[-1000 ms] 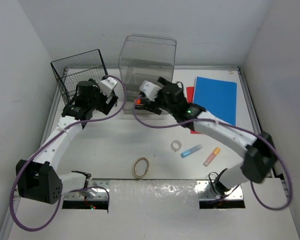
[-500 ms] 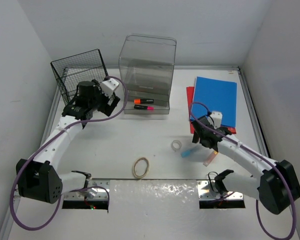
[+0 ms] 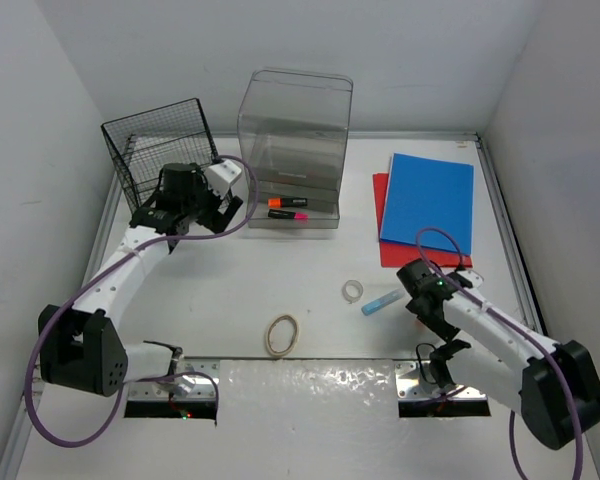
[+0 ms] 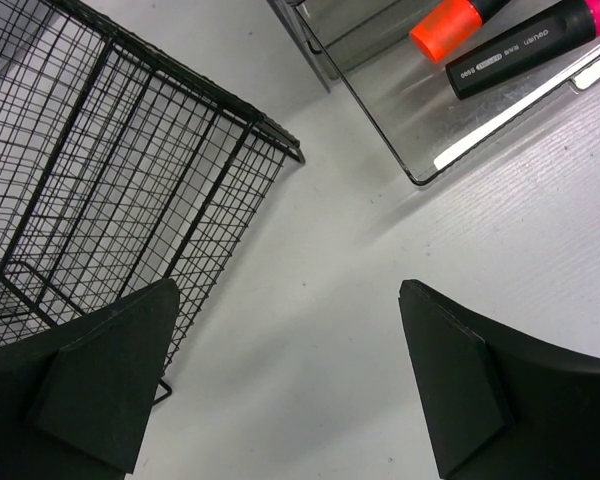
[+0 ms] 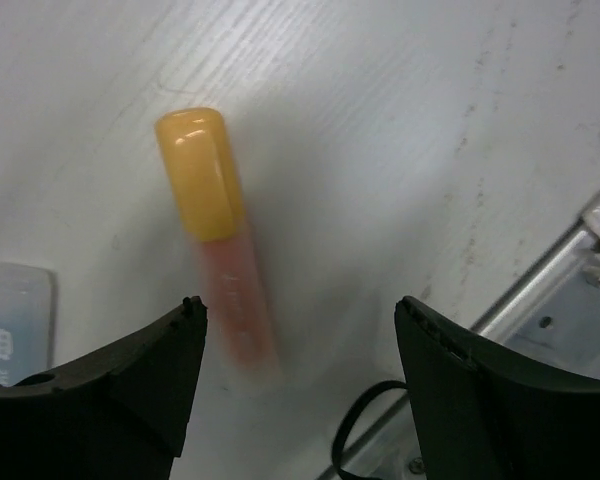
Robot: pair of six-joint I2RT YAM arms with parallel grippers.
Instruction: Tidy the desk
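A second ago the right arm reached far in to the clear drawer box (image 3: 295, 130). It has since swung back to the near right of the desk (image 3: 240, 270), and the right gripper (image 3: 423, 300) now hangs low over a pink tube with a yellow cap (image 5: 215, 230). Its fingers are spread, with the tube lying flat between them, closer to one finger (whether it touches cannot be told). A pale blue tube (image 3: 382, 301) lies just beside it.

The left gripper (image 3: 220, 205) has shifted only slightly. It hovers with its fingers wide apart and nothing between them, near the black wire rack (image 3: 155, 150).

An orange highlighter (image 3: 278, 203) and a pink highlighter (image 3: 292, 214) lie in the box's open tray.

The desk fills the floor of the white enclosure, a flat white top with grey rails along its edges. Close up it shows faint scuffs. On it lie a blue folder (image 3: 430, 195) over a red one (image 3: 380, 190), a small tape ring (image 3: 352, 291) and a tan loop (image 3: 282, 333).
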